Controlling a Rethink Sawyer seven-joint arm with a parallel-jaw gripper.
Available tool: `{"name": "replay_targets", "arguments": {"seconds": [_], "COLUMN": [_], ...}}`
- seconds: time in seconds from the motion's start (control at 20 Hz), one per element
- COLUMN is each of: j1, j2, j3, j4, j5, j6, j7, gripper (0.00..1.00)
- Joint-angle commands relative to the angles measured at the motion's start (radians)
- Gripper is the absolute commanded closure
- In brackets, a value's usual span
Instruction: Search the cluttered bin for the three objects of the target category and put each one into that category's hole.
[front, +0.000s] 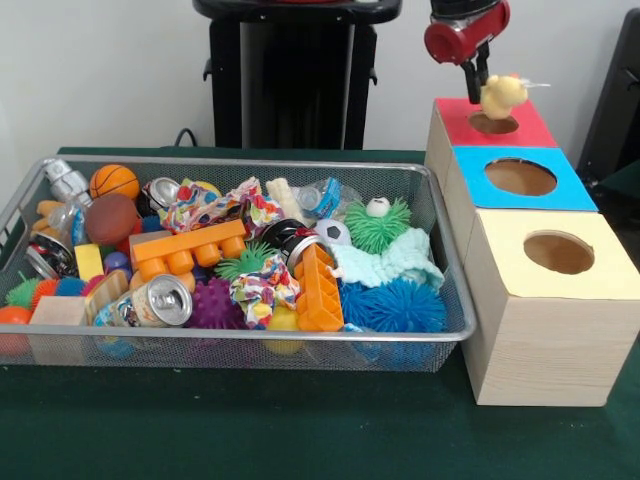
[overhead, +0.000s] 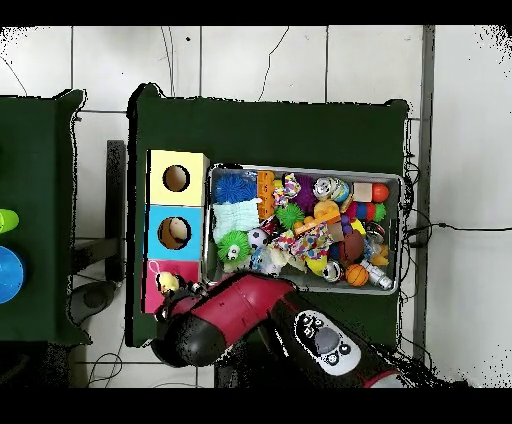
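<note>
My gripper (front: 487, 88) hangs at the top right, over the red-topped box (front: 530, 128). It is shut on a small yellow toy animal (front: 502, 95), held just above the red box's hole (front: 493, 123). In the overhead view the toy (overhead: 167, 282) shows over the red top, with my arm (overhead: 235, 315) beside it. The wire mesh bin (front: 250, 163) is full of mixed toys. A rounded yellow thing (front: 283, 322) lies half buried near the bin's front wall; I cannot tell what it is. No duckling shows clearly in the bin.
A blue-topped box (front: 570, 190) and a yellow-topped box (front: 600, 285), each with a hole, stand in a row with the red one beside the bin. The bin holds spiky balls (front: 405, 305), orange blocks (front: 185, 250), cans (front: 160, 300), cloth and a basketball (front: 114, 181).
</note>
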Motion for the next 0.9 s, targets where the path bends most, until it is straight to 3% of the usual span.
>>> {"name": "replay_targets", "arguments": {"seconds": [0.05,0.55,0.9], "j1": [0.014,0.062,0.094], "j2": [0.055,0.086,0.107], "j3": [-0.083,-0.156,-0.178], "j4": [-0.010,-0.055,-0.082], "j5": [-0.063,-0.117,-0.101], "j6": [-0.046,-0.083,-0.139], "j7": [0.098,0.087,0.111], "gripper": [1.00,1.00,1.00]}}
